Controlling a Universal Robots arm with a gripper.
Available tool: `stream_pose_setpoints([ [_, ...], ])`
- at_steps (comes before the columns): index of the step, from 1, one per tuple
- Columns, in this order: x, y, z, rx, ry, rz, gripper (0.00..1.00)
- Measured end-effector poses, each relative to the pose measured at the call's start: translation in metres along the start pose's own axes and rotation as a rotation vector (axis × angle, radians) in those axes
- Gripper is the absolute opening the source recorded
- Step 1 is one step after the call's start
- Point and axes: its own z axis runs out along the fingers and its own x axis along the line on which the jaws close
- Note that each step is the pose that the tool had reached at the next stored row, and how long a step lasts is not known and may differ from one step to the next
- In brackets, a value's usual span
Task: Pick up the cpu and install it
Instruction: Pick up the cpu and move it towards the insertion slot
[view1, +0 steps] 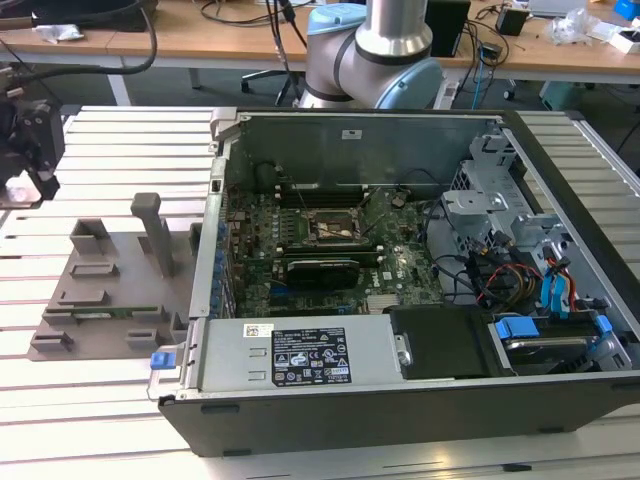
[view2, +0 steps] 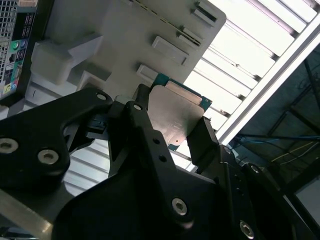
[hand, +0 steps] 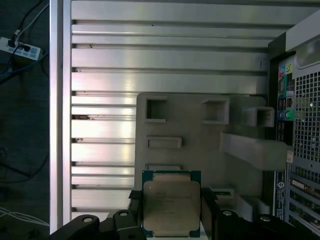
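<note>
- Silver slats make up the table (view1: 110, 130); an open computer case (view1: 400, 420) sits on it at the exterior view's right.
- The gripper (hand: 171, 220) is clenched on the cpu (hand: 171, 202), pinching two opposite edges, near the grey tray (view1: 110, 280) at the exterior view's left.
- The cpu looks light, stiff, thin and easy to hurt; the edges seem the safe place to hold.
- The case wall stands between it and the socket (view1: 335, 228); a tall grey post (view1: 155, 230) is near too.

My arm (view1: 375, 50): base at the exterior view's top centre.
My pincer (view1: 28, 180): exterior view's upper left, fingers (hand: 209, 215) clamped on the cpu (hand: 171, 200).
</note>
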Motion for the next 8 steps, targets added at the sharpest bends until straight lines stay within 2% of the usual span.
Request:
stream_pose_setpoints([
  [8, -0.0001, -0.0002, -0.0085, 0.0006, 0.0, 0.0, 0.55],
])
